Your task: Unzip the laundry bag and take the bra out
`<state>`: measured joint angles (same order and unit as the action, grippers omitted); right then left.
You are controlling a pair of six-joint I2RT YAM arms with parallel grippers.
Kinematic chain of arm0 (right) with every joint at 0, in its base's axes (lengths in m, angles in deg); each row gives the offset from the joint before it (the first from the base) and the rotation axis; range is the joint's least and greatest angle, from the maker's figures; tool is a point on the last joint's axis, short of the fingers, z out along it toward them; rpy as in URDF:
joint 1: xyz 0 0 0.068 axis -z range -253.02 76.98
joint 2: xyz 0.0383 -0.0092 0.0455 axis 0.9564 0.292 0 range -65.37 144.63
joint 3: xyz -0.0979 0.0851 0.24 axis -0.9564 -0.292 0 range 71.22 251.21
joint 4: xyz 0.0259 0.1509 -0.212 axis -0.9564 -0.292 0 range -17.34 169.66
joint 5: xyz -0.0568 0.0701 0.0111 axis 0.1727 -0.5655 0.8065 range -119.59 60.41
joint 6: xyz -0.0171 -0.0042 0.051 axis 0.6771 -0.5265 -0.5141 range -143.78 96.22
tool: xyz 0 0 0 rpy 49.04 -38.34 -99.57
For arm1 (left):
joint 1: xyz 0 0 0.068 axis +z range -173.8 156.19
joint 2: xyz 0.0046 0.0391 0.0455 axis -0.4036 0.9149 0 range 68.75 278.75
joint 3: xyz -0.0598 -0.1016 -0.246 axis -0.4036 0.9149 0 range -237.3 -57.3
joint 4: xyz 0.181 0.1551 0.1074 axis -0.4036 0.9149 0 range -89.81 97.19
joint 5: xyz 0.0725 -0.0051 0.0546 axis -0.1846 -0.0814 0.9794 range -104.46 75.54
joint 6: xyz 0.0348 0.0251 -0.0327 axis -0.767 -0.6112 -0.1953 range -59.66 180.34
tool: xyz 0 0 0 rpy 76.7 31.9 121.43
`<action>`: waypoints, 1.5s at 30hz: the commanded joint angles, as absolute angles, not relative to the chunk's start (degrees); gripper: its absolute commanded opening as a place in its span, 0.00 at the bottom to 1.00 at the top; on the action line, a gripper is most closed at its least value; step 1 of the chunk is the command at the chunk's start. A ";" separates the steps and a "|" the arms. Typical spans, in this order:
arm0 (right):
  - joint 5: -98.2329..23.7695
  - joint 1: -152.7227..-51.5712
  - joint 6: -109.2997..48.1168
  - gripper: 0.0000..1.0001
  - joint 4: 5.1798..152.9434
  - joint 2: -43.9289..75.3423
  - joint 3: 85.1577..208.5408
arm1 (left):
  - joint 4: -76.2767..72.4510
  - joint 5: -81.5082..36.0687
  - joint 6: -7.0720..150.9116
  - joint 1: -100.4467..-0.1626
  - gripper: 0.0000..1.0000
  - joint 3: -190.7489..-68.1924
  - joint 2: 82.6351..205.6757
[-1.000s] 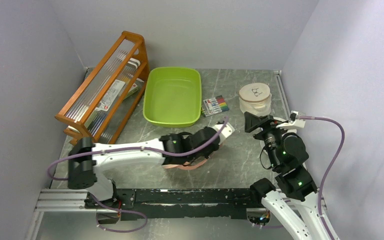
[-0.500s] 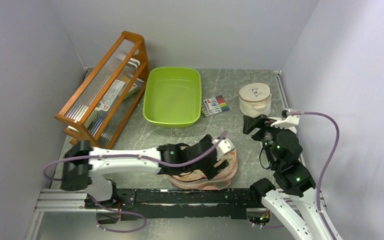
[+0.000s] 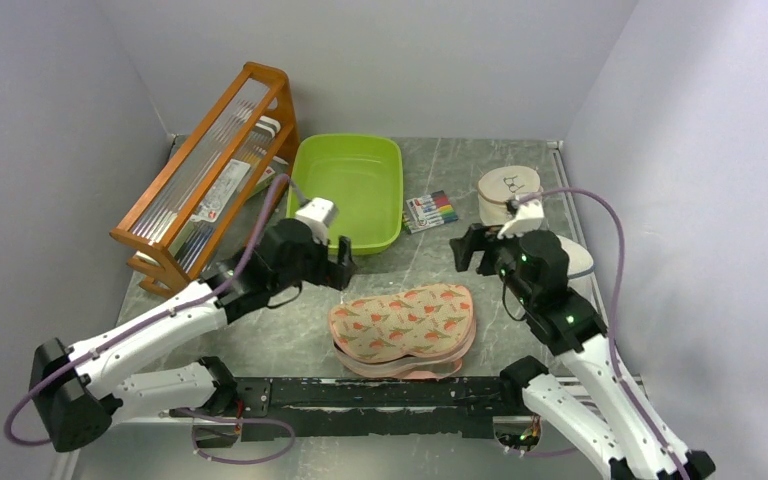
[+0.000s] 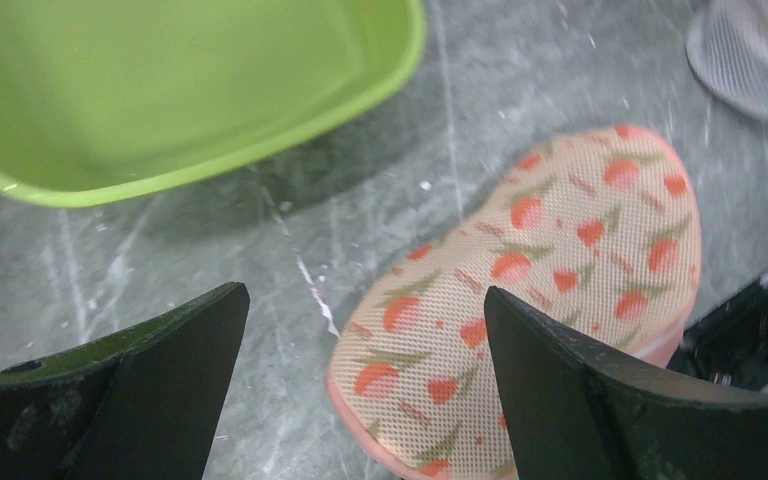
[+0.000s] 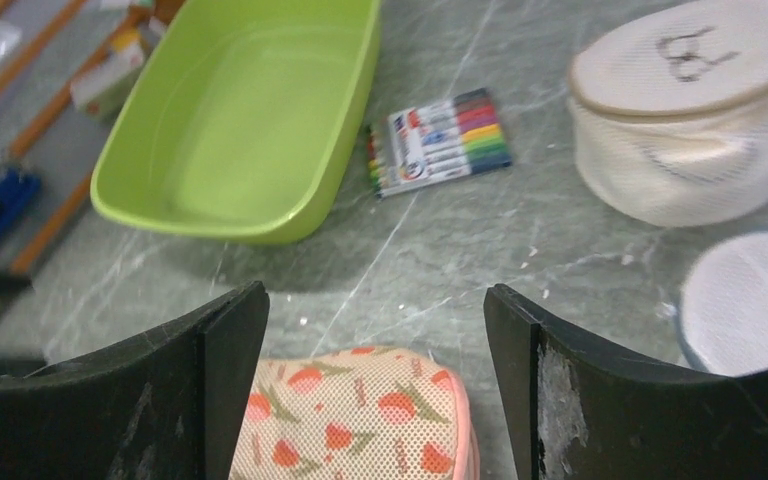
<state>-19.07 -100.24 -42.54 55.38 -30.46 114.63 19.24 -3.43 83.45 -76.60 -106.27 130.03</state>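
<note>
The laundry bag (image 3: pixel 403 325) lies flat near the table's front edge, cream-peach with a red-green print and pink edging. It looks closed. No bra shows in any view. My left gripper (image 3: pixel 344 264) hangs open to the bag's upper left, apart from it. In the left wrist view the bag (image 4: pixel 540 300) lies below and to the right of the open left gripper (image 4: pixel 365 335). My right gripper (image 3: pixel 466 250) is open above the bag's right end. The right wrist view has the bag's lobe (image 5: pixel 360 420) low between that gripper's (image 5: pixel 375 335) spread fingers, untouched.
A green tub (image 3: pixel 345 190) stands at the back, with a wooden rack (image 3: pixel 210 170) to its left. A marker pack (image 3: pixel 431 210) and a round white mesh tub (image 3: pixel 509 195) sit at the back right. A white mesh disc (image 5: pixel 750 300) lies beside my right arm.
My left gripper has opened, let go of the laundry bag and drawn away to the left. The bag now lies flat on the table. My right gripper has shifted left and opened wider.
</note>
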 commanded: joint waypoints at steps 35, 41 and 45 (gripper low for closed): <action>-6.47 -157.66 -38.54 0.95 47.16 15.93 123.55 | 30.82 0.16 90.47 -65.48 0.99 -103.53 101.44; -0.17 -157.95 -40.72 0.83 47.02 17.67 124.02 | 29.73 -1.28 90.69 -65.52 0.99 -103.43 102.17; 2.22 -158.01 -41.16 0.75 47.19 18.36 123.96 | 30.33 -1.47 90.50 -65.47 0.99 -103.56 102.23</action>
<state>-2.87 -157.79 -39.33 47.80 17.69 122.68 30.12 -0.57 90.36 -65.96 -103.32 102.20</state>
